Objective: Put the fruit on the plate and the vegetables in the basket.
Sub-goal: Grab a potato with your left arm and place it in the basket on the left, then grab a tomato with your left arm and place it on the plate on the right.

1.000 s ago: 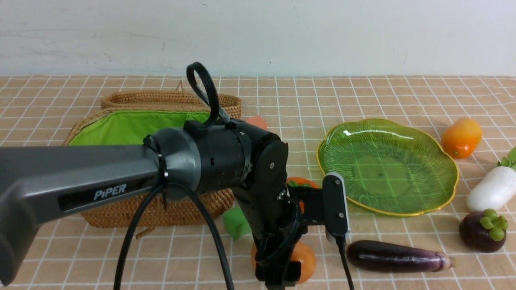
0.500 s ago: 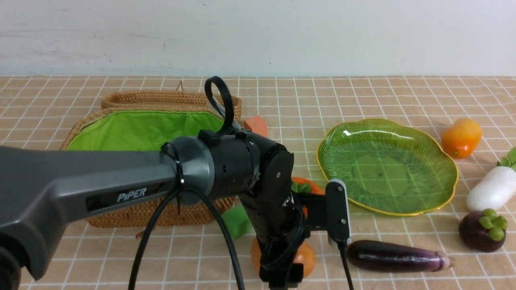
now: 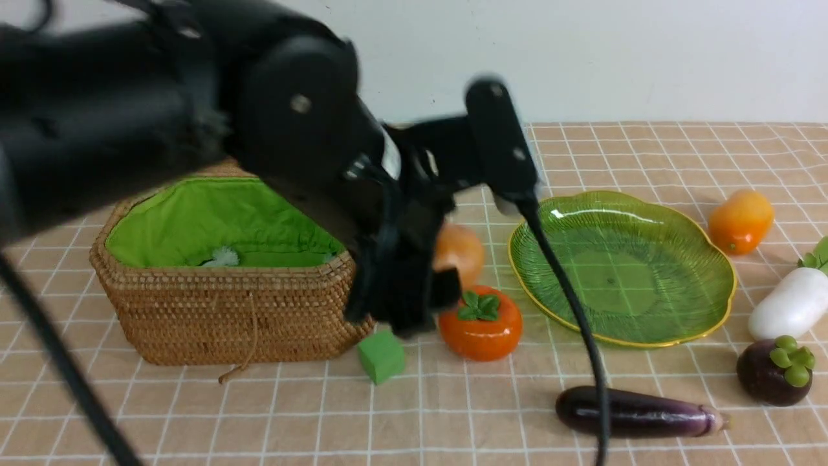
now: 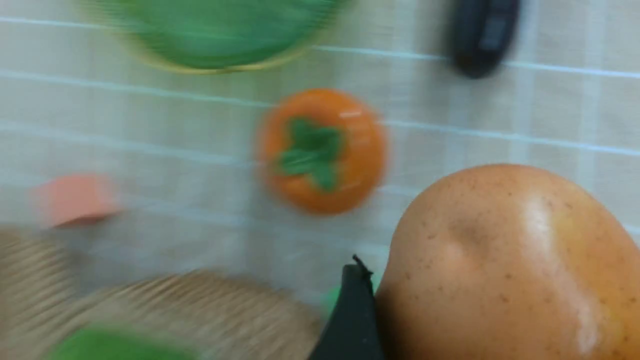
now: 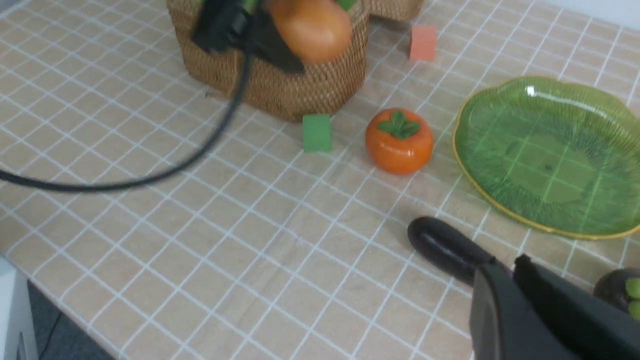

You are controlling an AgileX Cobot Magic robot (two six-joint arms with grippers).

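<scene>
Checked tablecloth [image 3: 259,414]: left gripper [image 3: 440,278], risen from lower centre to mid-frame, grips potato [image 3: 460,251]; persimmon [image 3: 482,323] now uncovered; right gripper [image 5: 512,267] closed.

Front view faces the wall [image 3: 647,52] across the desk [image 3: 259,414]; left wrist view looks down closely, right from higher; all share the persimmon [image 3: 480,322].
</scene>
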